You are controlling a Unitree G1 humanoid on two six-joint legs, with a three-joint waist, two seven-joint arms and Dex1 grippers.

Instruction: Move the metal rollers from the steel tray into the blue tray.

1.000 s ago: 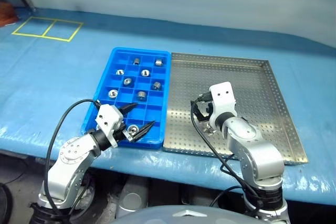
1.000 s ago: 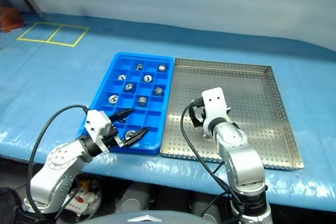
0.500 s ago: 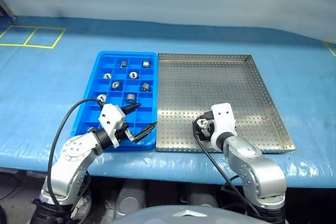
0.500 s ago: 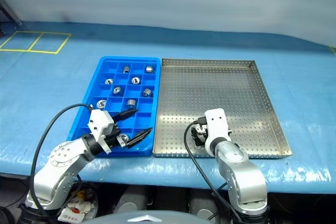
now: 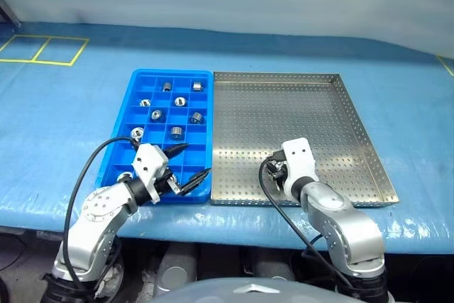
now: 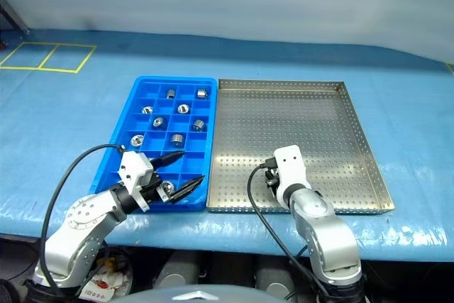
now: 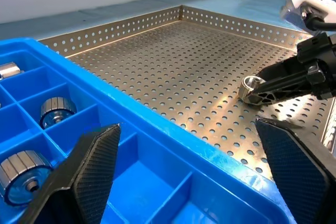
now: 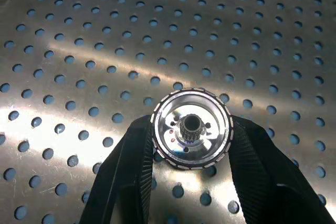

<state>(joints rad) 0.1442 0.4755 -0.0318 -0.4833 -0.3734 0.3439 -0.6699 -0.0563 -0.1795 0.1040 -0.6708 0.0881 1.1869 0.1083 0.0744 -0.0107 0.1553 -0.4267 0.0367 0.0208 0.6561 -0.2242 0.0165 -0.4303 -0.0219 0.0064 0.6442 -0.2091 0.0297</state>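
Observation:
The steel tray (image 5: 298, 104) lies to the right of the blue tray (image 5: 170, 72), their sides touching. Near the steel tray's front edge, my right gripper (image 5: 278, 173) is shut on one metal roller (image 8: 191, 128), a finger pressed against each side, with the roller resting on the perforated floor. Seen from the left wrist, the same roller (image 7: 251, 85) sits at the tip of the right gripper's black fingers (image 7: 283, 80). My left gripper (image 5: 197, 158) hangs open over the blue tray's near right corner, holding nothing. Several metal rollers (image 5: 174, 131) sit in the blue tray's compartments.
Both trays lie on a table covered in blue cloth (image 5: 57, 118), whose front edge runs just below the trays. Yellow tape squares (image 5: 42, 47) mark the far left. A black cable (image 5: 89, 172) loops from my left wrist.
My right gripper has sunk slightly and closed its fingers on the roller. The left arm kept still. The camera swung round during the first half second.

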